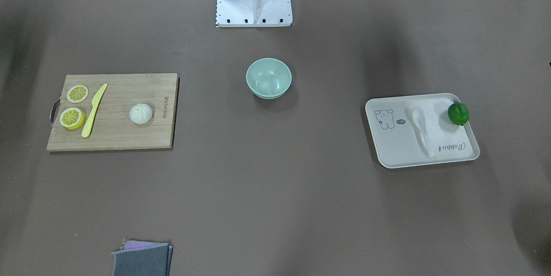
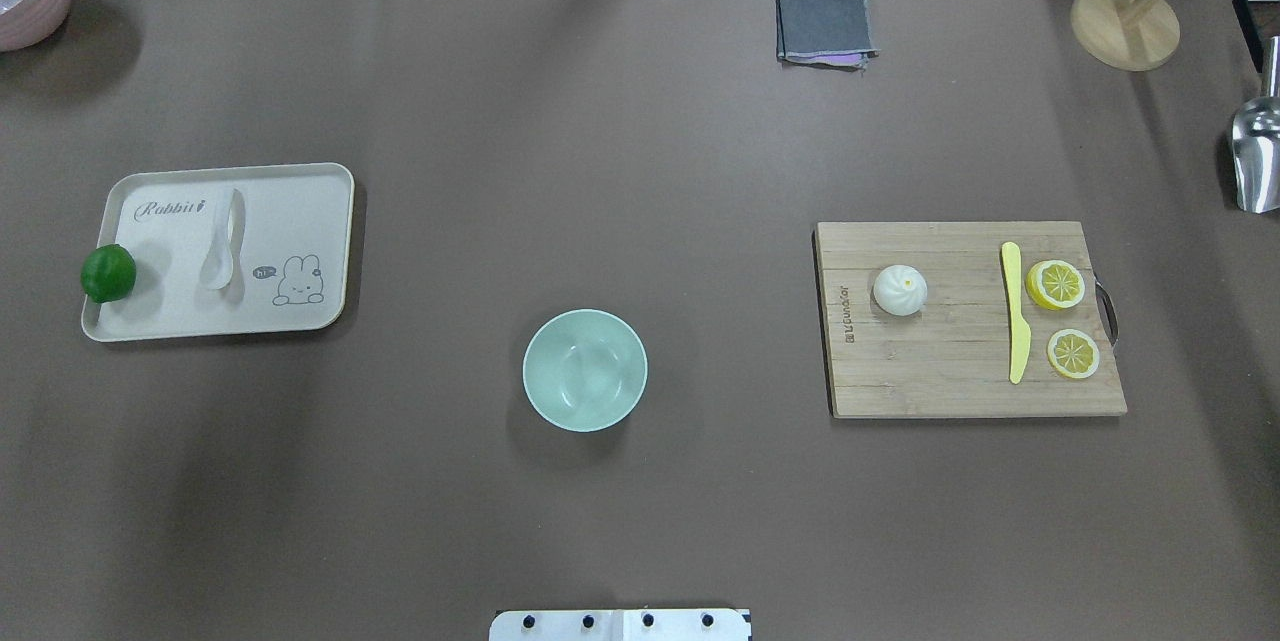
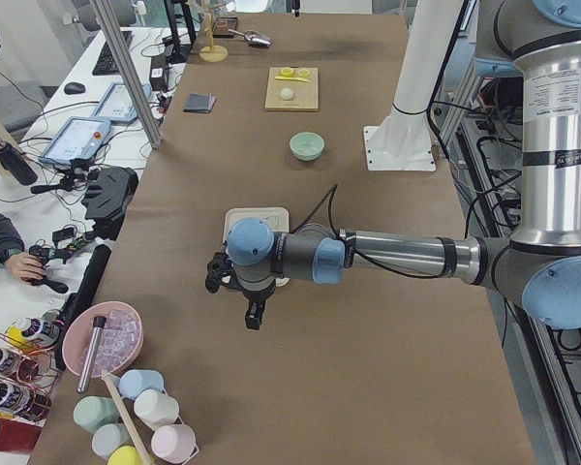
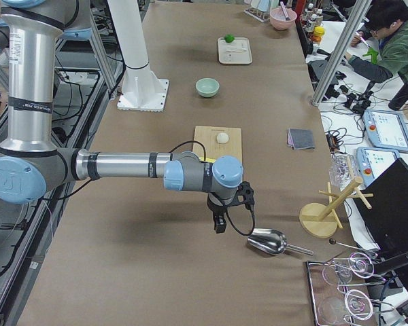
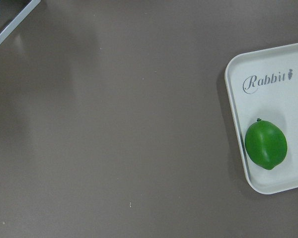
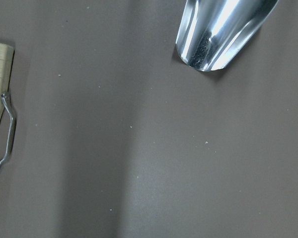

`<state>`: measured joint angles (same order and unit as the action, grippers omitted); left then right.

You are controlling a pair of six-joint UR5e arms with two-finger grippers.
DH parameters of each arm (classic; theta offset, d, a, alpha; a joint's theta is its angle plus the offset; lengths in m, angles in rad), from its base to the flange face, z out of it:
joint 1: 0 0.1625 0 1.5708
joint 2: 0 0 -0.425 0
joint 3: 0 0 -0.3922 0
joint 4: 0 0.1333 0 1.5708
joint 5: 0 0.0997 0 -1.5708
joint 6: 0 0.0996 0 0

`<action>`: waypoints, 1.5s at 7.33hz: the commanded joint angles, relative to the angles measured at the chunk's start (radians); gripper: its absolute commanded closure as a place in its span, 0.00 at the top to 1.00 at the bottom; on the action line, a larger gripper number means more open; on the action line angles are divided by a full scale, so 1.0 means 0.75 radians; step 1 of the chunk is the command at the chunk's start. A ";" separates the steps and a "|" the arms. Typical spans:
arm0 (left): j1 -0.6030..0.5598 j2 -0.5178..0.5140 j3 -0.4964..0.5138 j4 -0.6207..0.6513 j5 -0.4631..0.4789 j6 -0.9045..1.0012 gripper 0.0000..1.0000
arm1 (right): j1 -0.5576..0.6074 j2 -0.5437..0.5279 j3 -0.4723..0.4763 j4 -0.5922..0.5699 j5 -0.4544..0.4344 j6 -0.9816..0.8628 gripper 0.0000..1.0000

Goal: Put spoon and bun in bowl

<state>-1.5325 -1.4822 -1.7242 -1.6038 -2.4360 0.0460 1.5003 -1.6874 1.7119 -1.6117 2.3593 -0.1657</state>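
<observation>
Table (image 2: 640,171) | spoon (image 2: 222,246) on tray (image 2: 300,211); bun (image 2: 900,290) on board (image 2: 950,371) | left gripper (image 3: 256,318), right gripper (image 4: 219,224) (side views only): empty

the bowl (image 2: 585,371) is set mid-table (image 2: 640,171), straight before the base (image 2: 620,624). the tray (image 2: 290,211) is placed well to the bowl's left. on the tray the spoon (image 2: 222,246) is laid near the middle and the lime (image 2: 108,273) at the outer edge. the board (image 2: 950,371) is placed well to the bowl's right. on the board the bun (image 2: 900,290) is set at the inner end, the knife (image 2: 1015,311) further out, and two lemon slices (image 2: 1056,284) outermost, beside the handle. a cloth (image 2: 824,25) is laid at the far side, and a stand (image 2: 1125,21) and a scoop (image 2: 1256,156) are found in the far right corner.
</observation>
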 commanded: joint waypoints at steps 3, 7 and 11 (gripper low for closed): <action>0.000 -0.016 -0.030 0.003 0.018 0.000 0.99 | 0.002 -0.024 0.010 0.001 0.000 -0.004 1.00; 0.000 -0.049 0.000 -0.315 0.006 -0.010 0.99 | 0.004 0.016 0.126 0.001 -0.010 0.012 1.00; 0.000 -0.137 0.129 -0.612 0.002 -0.053 0.99 | 0.004 0.014 0.386 0.001 -0.112 0.037 1.00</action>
<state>-1.5324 -1.5718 -1.6459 -2.0059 -2.4317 0.0176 1.5033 -1.6799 1.9377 -1.6105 2.2989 -0.1526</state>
